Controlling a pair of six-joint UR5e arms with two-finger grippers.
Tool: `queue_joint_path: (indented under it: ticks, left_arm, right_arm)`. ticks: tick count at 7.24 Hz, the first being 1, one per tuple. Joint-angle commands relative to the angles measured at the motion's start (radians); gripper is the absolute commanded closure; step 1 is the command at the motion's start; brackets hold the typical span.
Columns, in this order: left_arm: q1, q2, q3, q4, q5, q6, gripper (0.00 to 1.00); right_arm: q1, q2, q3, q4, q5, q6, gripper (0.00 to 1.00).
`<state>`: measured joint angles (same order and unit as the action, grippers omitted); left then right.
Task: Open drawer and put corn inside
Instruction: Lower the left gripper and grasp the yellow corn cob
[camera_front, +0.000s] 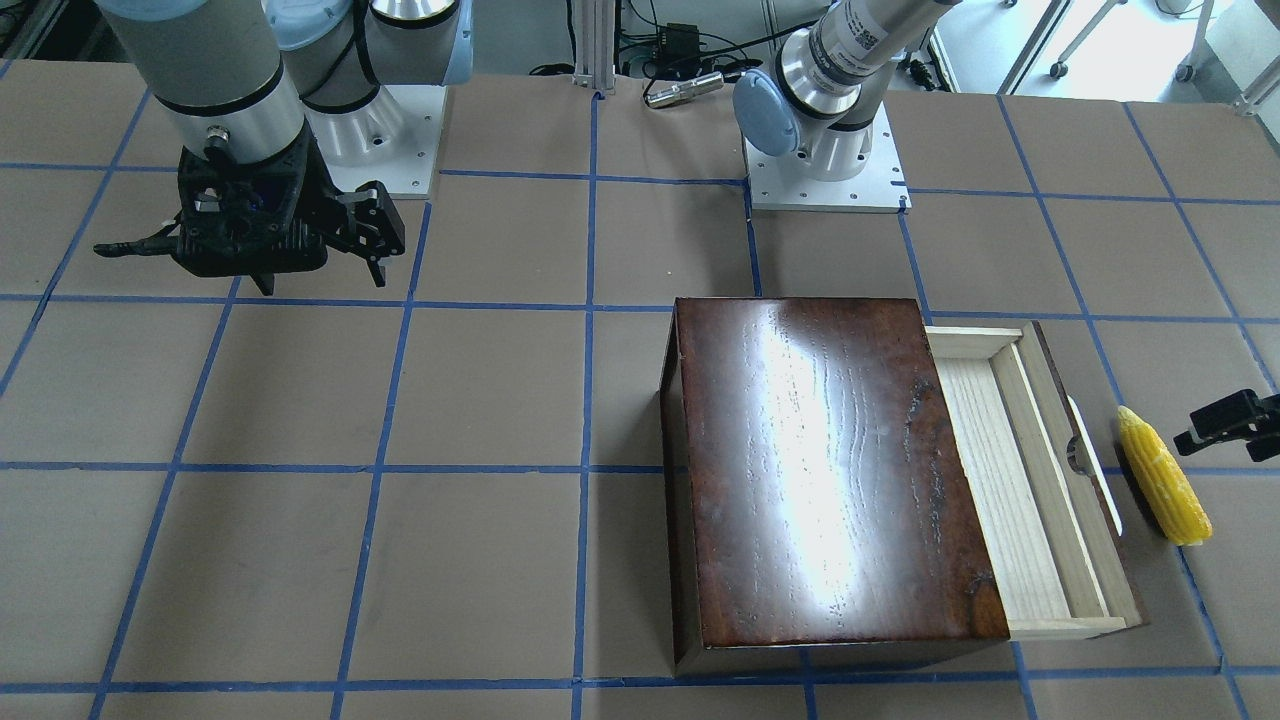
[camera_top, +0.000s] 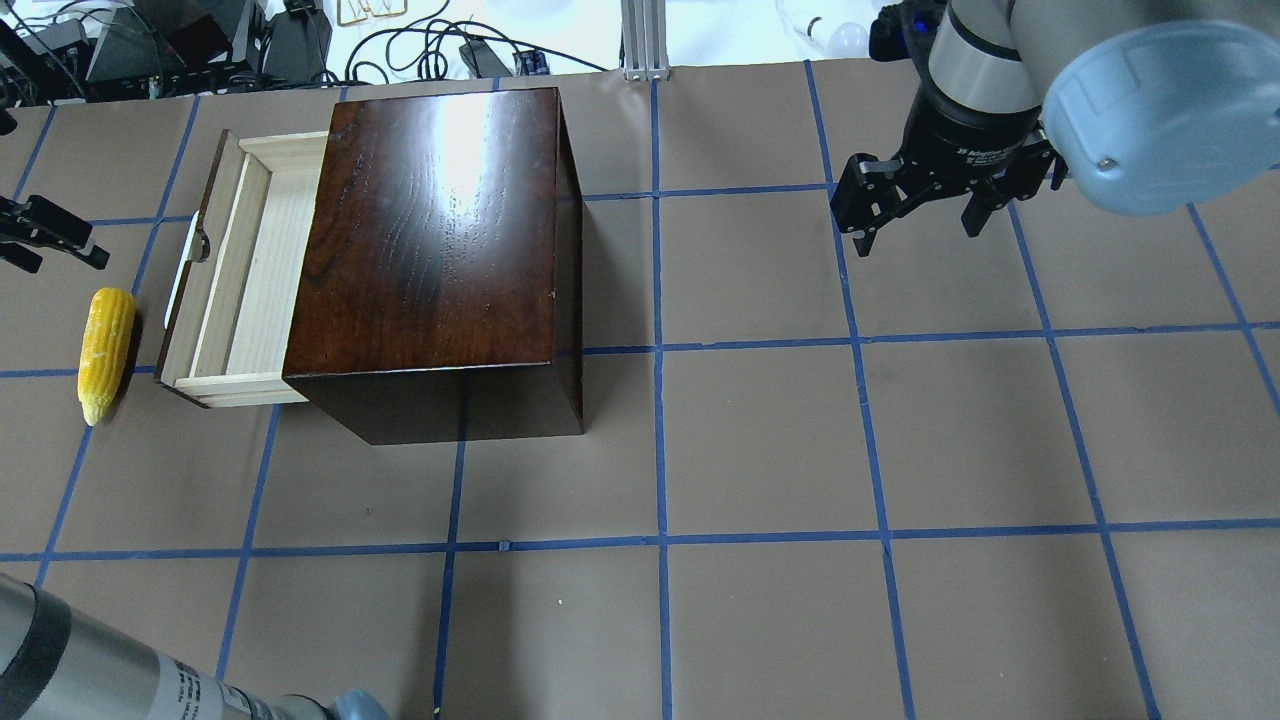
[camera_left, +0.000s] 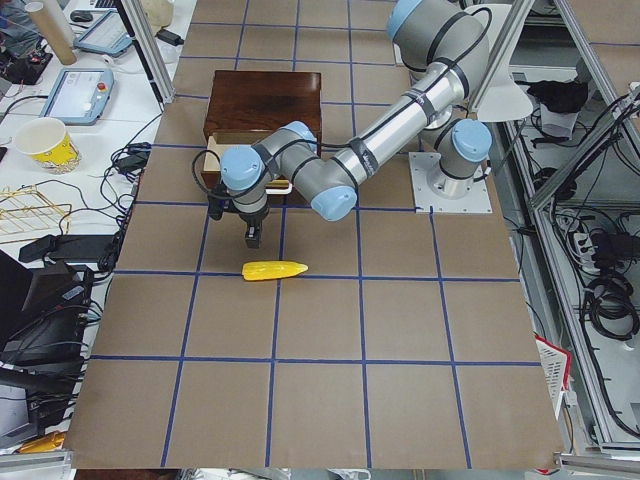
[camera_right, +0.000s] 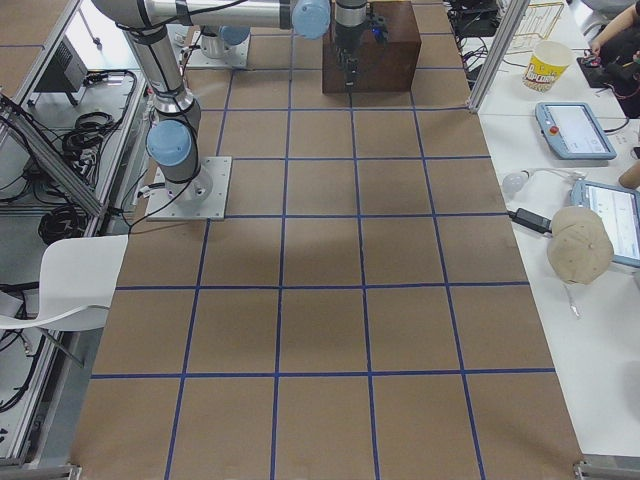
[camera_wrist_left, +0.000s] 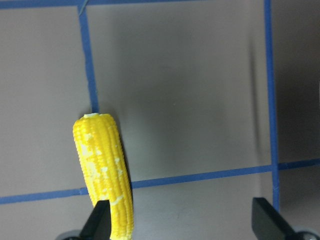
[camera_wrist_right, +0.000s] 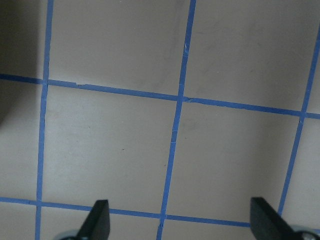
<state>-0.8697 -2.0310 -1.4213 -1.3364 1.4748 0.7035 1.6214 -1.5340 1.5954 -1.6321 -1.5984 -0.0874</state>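
The glossy dark box (camera_top: 440, 230) stands at the table's left half. Its drawer (camera_top: 250, 270) is pulled out toward the left, its pale wood tray empty, its white handle (camera_top: 185, 275) on the dark front panel. The yellow corn (camera_top: 105, 350) lies flat on the table just beyond the drawer front, parallel to it. My left gripper (camera_top: 68, 265) is open above the table at the corn's blunt end. In the left wrist view the corn (camera_wrist_left: 105, 175) lies by one finger of the left gripper (camera_wrist_left: 182, 220). My right gripper (camera_top: 918, 237) hovers open and empty, far right of the box.
The table is brown paper with a blue tape grid (camera_top: 660, 345). Both arm bases (camera_front: 825, 190) are bolted at the robot's edge. Cables and gear (camera_top: 300, 40) lie past the far edge behind the box.
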Motion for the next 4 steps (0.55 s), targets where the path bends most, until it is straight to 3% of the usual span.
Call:
queue_joint_path:
  ticks: [1, 4]
  left_arm:
    - [0.008, -0.053, -0.004, 0.009, 0.045, -0.062, 0.0]
    - [0.008, -0.136, -0.004, 0.11, 0.131, -0.107, 0.0]
  right_arm:
    - [0.0, 0.0, 0.0, 0.0, 0.0, 0.0, 0.0]
    - [-0.003, 0.0, 0.002, 0.0, 0.0, 0.0, 0.0]
